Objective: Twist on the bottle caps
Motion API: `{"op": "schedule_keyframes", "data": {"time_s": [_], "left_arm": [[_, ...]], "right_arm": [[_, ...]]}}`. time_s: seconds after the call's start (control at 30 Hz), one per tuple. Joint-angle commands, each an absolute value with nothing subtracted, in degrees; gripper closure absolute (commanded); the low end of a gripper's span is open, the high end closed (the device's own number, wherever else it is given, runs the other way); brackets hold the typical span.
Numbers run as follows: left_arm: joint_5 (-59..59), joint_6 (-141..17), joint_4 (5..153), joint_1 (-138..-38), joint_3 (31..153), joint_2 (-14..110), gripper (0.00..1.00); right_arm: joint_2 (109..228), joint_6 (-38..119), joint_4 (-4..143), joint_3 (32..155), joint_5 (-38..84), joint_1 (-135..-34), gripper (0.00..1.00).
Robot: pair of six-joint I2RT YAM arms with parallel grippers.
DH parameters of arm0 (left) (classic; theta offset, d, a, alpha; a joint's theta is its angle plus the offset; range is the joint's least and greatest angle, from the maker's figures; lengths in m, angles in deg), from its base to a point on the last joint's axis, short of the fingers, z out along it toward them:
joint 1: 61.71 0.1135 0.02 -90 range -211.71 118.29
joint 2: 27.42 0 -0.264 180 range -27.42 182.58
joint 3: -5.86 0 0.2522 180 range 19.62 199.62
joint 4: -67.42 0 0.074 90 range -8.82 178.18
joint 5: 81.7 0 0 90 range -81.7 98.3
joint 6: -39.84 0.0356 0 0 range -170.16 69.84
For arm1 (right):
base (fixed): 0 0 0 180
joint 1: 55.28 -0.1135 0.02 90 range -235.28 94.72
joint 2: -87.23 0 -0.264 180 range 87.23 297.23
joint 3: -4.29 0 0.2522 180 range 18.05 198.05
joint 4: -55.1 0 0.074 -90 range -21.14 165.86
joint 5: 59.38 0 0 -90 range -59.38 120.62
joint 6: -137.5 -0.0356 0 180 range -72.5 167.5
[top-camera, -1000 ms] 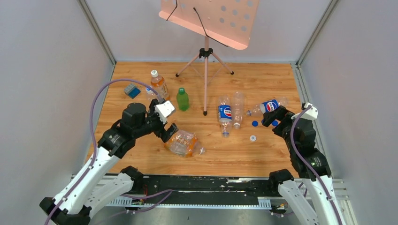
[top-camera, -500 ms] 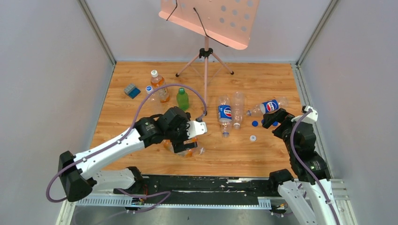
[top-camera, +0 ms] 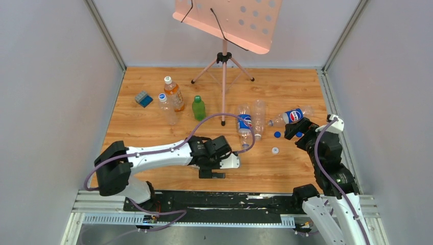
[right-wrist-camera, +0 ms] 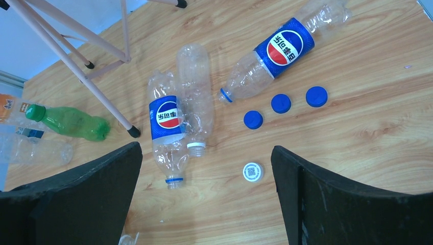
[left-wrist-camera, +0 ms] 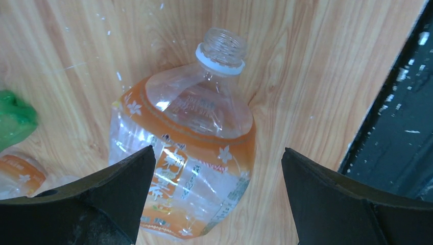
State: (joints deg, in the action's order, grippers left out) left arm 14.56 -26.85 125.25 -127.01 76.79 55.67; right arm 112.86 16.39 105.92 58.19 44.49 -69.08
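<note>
Black plastic, spread wide: left pincer (left-wrist-camera: 218, 163) low over a crumpled orange-labelled bottle (left-wrist-camera: 189, 148) lying on the wooden table (left-wrist-camera: 306, 61), one finger to each side, nothing gripped, no clear contact. Open neck (left-wrist-camera: 222, 48) just beyond the fingertips, bare threads, white collar, no cap. Right pincer (right-wrist-camera: 205, 148) likewise wide and empty, hanging above the loose caps: white cap (right-wrist-camera: 253, 172) nearest, almost between the fingers in the wrist view; three blue caps (right-wrist-camera: 281, 103) in a short row just past it. Further out, a blue-labelled bottle (right-wrist-camera: 280, 47) beyond the row, a second blue-labelled bottle (right-wrist-camera: 166, 118) and a clear bottle (right-wrist-camera: 193, 71) side by side to the left, all lying down, all seemingly uncapped. Likely trouble from here: thin dented walls buckling under a squeeze, the bottle rolling or squirting out sideways; a neck held tilted, so a cap seated crooked and cross-threaded; small flat caps hard to pinch off bare wood, apt to skid away. Possible mismatch too, blue cap on a white-collared neck. Caps well apart from the left pincer, over on the table's right side, close under the right pincer.
</note>
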Motion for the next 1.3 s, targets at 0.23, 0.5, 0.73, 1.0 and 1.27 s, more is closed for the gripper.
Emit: {"op": "schedule_keyframes", "data": {"time_s": [0.23,0.5,0.73,1.0,1.27], "left_arm": [[24.3,-33.5,121.4,-127.3,83.0,69.4,0.06],[23.5,-40.4,117.3,-126.8,89.4,74.4,0.20],[26.1,-47.4,118.7,-126.3,92.8,79.3,0.19],[28.7,-53.1,118.4,-123.3,88.8,78.5,0.17],[22.0,-54.0,113.1,-122.8,87.4,75.4,0.29]], "right_arm": [[111.7,17.4,103.6,58.0,43.5,-69.0,0.00],[112.9,17.7,103.5,57.9,41.4,-69.0,0.00],[118.3,15.6,102.2,56.1,34.9,-69.0,0.00],[131.5,14.4,96.7,55.4,26.7,-69.0,0.01],[134.8,12.4,91.2,53.1,18.4,-69.2,0.04]]}}
